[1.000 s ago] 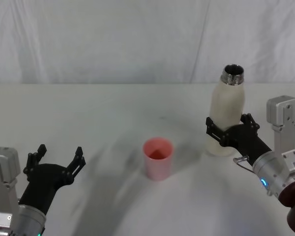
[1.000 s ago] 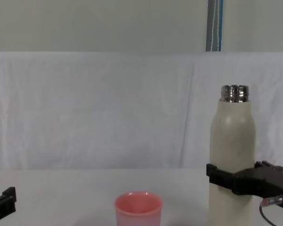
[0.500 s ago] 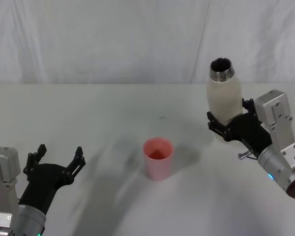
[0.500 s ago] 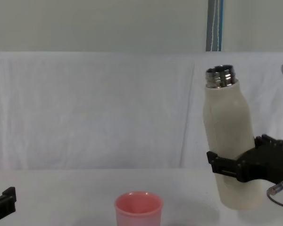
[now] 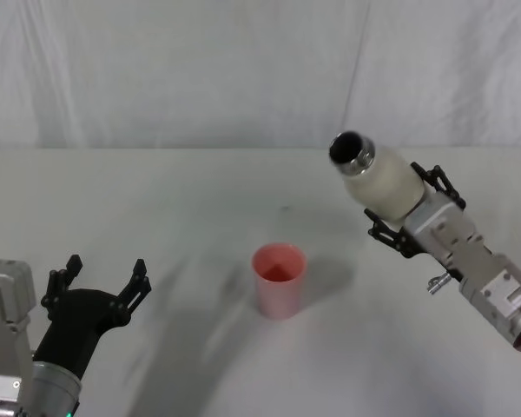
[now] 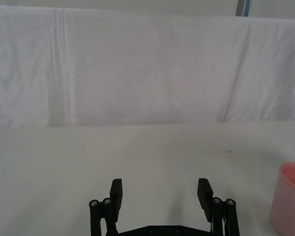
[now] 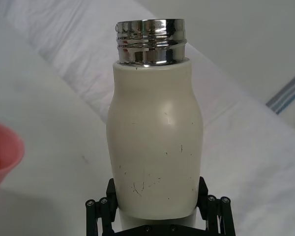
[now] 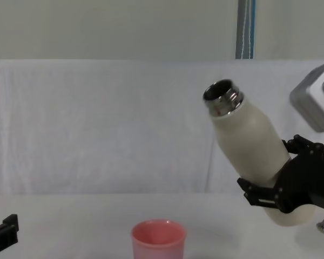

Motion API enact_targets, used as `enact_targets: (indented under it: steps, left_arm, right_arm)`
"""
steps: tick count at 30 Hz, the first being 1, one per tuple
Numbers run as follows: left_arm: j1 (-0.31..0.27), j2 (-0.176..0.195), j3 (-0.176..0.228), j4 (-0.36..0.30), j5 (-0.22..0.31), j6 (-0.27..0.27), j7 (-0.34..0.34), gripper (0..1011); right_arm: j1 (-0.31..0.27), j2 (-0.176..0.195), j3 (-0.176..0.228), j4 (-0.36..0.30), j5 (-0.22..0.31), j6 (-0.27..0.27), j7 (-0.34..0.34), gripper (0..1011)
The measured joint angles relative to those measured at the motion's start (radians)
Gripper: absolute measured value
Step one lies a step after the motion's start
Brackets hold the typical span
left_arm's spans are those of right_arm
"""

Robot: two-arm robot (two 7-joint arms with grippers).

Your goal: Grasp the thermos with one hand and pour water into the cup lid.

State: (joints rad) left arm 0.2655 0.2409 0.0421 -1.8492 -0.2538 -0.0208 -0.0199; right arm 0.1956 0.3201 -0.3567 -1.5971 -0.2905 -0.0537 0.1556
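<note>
Tilting the thermos [image 8: 249, 141] leftward, its neck pointing toward your cup lid [image 8: 158, 239].
Right gripper [image 5: 408, 217] jaws are clamping its body; left gripper [image 5: 100, 282] jaws are spread, holding nothing.

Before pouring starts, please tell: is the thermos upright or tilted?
Tilted: the thermos, held off the table by the right gripper, leans its neck toward the cup lid.

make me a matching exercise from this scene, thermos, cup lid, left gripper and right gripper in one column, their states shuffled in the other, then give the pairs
Things:
1. thermos
2. cup lid
3. left gripper
4. right gripper

States:
A. open, holding nothing, low at the robot's left
B. upright on the table, mouth up
C. lifted off the table, neck tilted toward the cup lid
D. clamped around the cream-white bottle's lower body

Pairs: 1-C, 2-B, 3-A, 4-D
</note>
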Motion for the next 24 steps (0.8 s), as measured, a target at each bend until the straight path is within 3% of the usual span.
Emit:
enact_targets:
  steps: [12, 24]
  left_arm:
    - [0.000, 0.000, 0.000, 0.000, 0.000, 0.000, 0.000, 1001]
    - [0.000, 0.000, 0.000, 0.000, 0.000, 0.000, 0.000, 1001]
  right_arm:
    - [-0.004, 0.043, -0.050, -0.001, -0.201, -0.023, -0.018, 951]
    - [0.023, 0.067, -0.096, 0.032, -0.352, -0.031, -0.052, 951]
